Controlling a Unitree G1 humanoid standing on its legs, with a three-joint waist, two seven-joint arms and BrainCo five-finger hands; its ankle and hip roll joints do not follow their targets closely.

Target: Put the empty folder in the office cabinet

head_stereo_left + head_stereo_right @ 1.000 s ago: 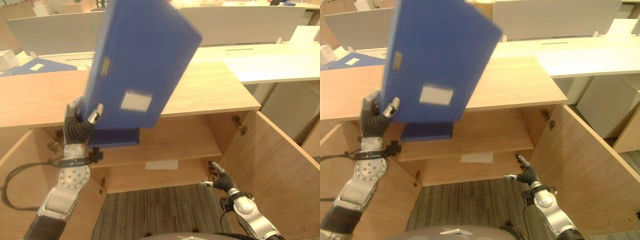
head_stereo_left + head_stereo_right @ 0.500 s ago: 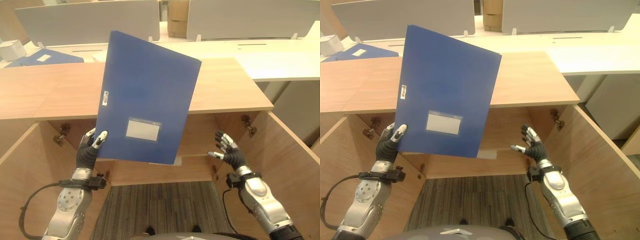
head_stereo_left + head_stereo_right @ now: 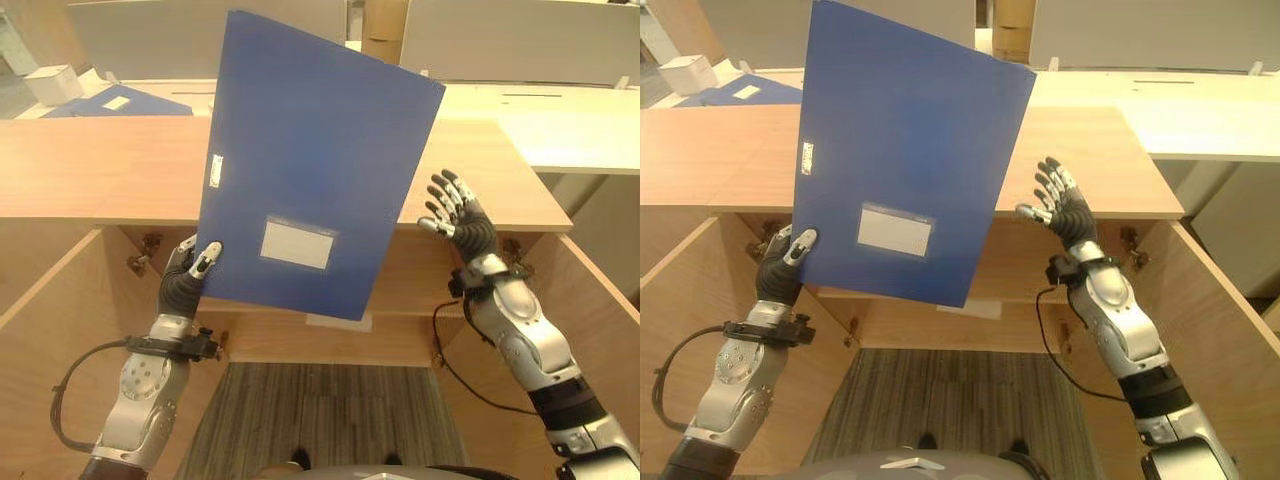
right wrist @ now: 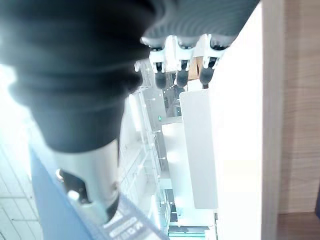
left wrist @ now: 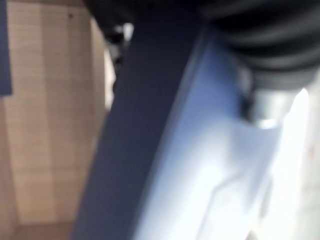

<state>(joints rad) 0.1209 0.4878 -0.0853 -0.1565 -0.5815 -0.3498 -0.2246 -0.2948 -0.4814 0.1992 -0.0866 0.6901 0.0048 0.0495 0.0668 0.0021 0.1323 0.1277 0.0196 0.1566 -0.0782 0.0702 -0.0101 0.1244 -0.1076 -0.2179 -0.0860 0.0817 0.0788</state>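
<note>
A large blue folder (image 3: 315, 165) with a white label stands upright and tilted in front of the wooden office cabinet (image 3: 90, 170). My left hand (image 3: 186, 282) pinches its lower left corner, thumb on the front face. My right hand (image 3: 455, 215) is raised to the right of the folder with its fingers spread, a short gap from the folder's right edge. Behind the folder the cabinet's doors stand wide and an inner shelf (image 3: 415, 305) shows. In the left wrist view the folder's blue edge (image 5: 150, 150) runs close past the hand.
Both cabinet doors (image 3: 590, 300) swing out to either side of me. Another blue folder (image 3: 110, 102) and a white box (image 3: 50, 82) lie on the desk beyond the cabinet top. Grey desk dividers (image 3: 520, 40) stand further back. Striped carpet (image 3: 320, 410) lies below.
My right hand has risen from in front of the shelf to the level of the cabinet top, nearer the folder's right edge. The folder sits a little lower and more upright in my left hand.
</note>
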